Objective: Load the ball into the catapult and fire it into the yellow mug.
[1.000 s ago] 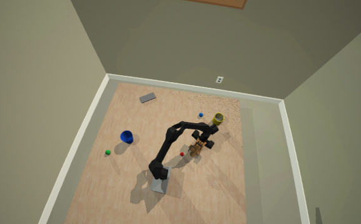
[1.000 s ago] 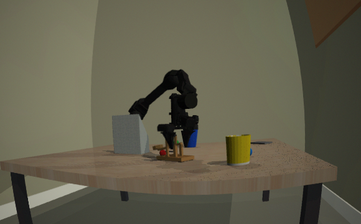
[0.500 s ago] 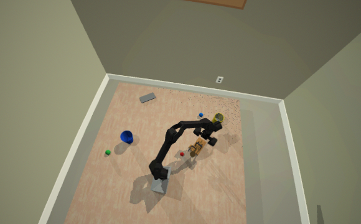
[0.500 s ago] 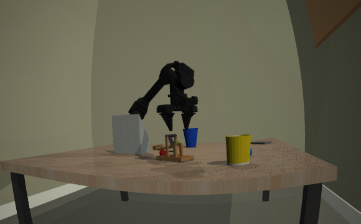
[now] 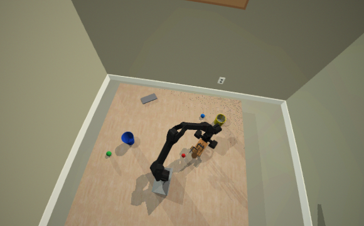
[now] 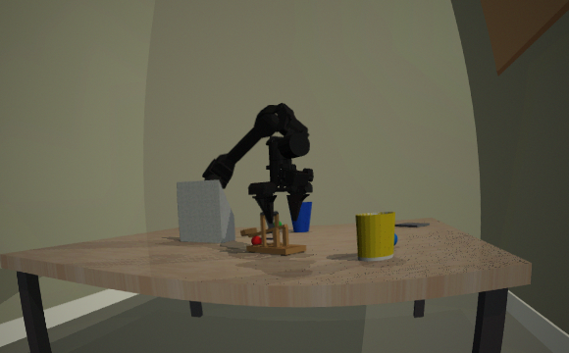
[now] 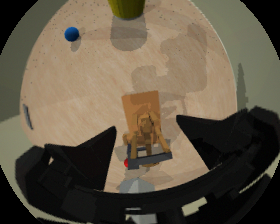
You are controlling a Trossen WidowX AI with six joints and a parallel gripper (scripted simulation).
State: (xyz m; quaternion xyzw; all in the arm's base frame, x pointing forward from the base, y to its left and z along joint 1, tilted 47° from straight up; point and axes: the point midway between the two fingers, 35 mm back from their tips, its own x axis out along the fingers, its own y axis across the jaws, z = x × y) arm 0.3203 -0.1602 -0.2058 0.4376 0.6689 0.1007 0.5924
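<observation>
The small wooden catapult (image 5: 198,146) (image 6: 274,238) (image 7: 145,123) stands on the table (image 5: 201,194) (image 6: 118,275). A red ball (image 5: 183,155) (image 6: 256,240) (image 7: 126,160) lies on the table just beside the end of its arm. The yellow mug (image 5: 220,118) (image 6: 375,235) stands upright beyond the catapult. My gripper (image 5: 205,139) (image 6: 283,216) (image 7: 145,123) is wide open and empty. It hangs straight above the catapult with one finger on each side of the frame's top.
A blue ball (image 5: 203,115) (image 6: 394,239) (image 7: 71,34) lies near the mug. A blue cup (image 5: 127,138) (image 6: 303,217) and a green ball (image 5: 108,153) are to the left. A grey slab (image 5: 149,98) (image 6: 412,225) lies at the far edge. The arm's grey base block (image 5: 162,185) (image 6: 201,211) stands behind the catapult.
</observation>
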